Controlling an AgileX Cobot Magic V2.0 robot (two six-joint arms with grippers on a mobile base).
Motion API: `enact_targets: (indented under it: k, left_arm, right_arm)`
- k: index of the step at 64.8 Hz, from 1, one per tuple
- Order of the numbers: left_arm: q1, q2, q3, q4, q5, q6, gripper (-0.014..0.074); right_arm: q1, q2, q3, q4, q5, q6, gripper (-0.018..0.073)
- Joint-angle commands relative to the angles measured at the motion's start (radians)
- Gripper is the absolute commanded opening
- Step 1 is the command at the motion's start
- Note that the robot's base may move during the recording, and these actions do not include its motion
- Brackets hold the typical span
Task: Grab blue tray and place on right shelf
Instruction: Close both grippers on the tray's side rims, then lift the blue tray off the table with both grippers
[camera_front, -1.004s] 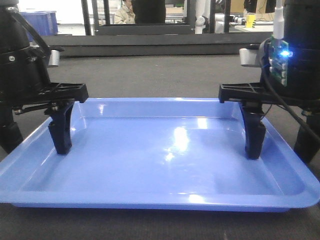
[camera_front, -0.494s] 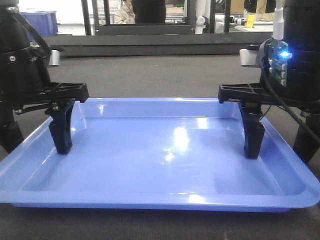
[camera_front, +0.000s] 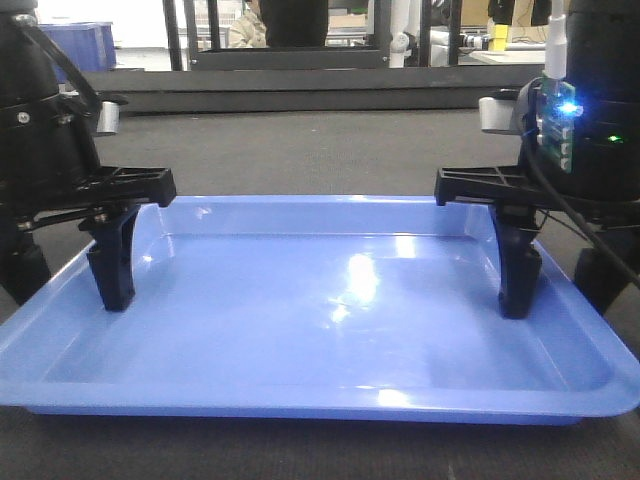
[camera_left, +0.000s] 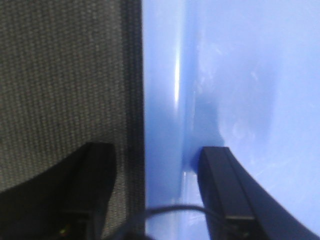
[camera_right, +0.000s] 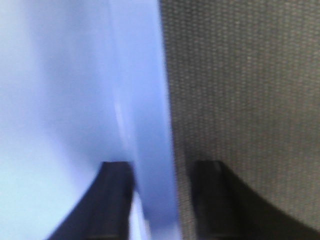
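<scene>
The blue tray (camera_front: 330, 330) lies flat on the dark woven table top (camera_front: 320, 150), long side toward the front camera, with bright light spots on its glossy bottom. The left gripper (camera_left: 157, 151) stands over the tray's left rim: one finger (camera_left: 225, 190) is inside against the wall, and the other finger (camera_left: 92, 185) is outside on the table, with a strip of table between it and the rim, so it is apart and grips nothing. The right gripper (camera_right: 162, 166) stands over the right rim in the same way, fingers closer, but a thin dark gap shows at the outer finger; this picture is blurred. A black cable (camera_left: 175, 210) crosses the bottom of the left wrist view. A small blue light (camera_front: 568, 105) glows on the right arm. Far behind are a dark-blue bin (camera_front: 85, 45) and a black frame (camera_front: 290, 60).
</scene>
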Motion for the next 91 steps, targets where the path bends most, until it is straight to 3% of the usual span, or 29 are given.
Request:
enact_targets:
  k: [1, 12, 37, 74, 79, 86, 91]
  left_arm:
    - [-0.006, -0.041, -0.022, -0.020, 0.003, -0.010, 0.0216]
    - [-0.006, -0.041, -0.022, -0.034, 0.003, -0.010, 0.0124]
    - [-0.006, -0.041, -0.022, -0.034, 0.005, -0.010, 0.0020]
    - [-0.006, -0.041, -0.028, -0.034, 0.045, -0.010, 0.0018]
    - [-0.006, -0.052, -0.056, -0.011, 0.086, -0.076, 0.0018]
    - [-0.018, -0.111, -0.083, 0.084, 0.144, -0.222, 0.0018]
    - [-0.038, -0.171, -0.079, 0.094, 0.159, -0.245, 0.0018]
  right_arm:
    - [0.002, -0.041, -0.023, 0.001, -0.009, -0.004, 0.0263]
    - [0.002, -0.041, -0.023, 0.001, -0.007, -0.004, 0.0213]
    - [0.002, -0.041, -0.023, 0.001, -0.001, -0.004, 0.0213]
    - [0.002, -0.045, -0.051, -0.004, 0.022, -0.006, 0.0213]
    - [0.002, -0.064, -0.093, -0.024, 0.057, -0.005, 0.0213]
    - [0.010, -0.123, -0.132, -0.069, 0.086, 0.032, 0.0213]
    - [0.029, -0.172, -0.131, -0.107, 0.090, 0.076, 0.0213]
